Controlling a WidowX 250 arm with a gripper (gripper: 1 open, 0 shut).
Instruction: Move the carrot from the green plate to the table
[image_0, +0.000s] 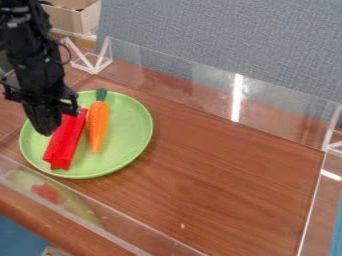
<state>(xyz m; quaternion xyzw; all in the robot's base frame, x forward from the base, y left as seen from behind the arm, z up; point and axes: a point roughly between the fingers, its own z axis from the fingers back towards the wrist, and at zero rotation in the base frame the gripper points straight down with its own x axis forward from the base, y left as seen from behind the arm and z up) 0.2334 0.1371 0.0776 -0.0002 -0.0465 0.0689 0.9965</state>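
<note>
From the one camera, looking down across the table (227, 170), the black arm stands at the left, its gripper (51, 123) pointing straight down over the left part of the green plate (123, 150). The jaws are drawn together, their tips down at the upper end of the red stick-like piece (62, 145); whether they actually pinch it I can't tell from here, since the fingers cover that end.

The carrot (96, 123) lies on the plate just to the right of the gripper, beside the red piece and roughly parallel with it, its small green stem end pointing toward the far rim and its narrow tip toward the near side. It seems to lie clear of the gripper, which stands close by its upper half.

The plate sits at the left end of the glossy reddish-brown tabletop, near the left-hand clear acrylic wall (201, 80). The wood to the right of the plate runs out to the right wall. Behind the far wall hangs a grey-blue panel (227, 35), and cardboard boxes (74, 15) show at the top left.
</note>
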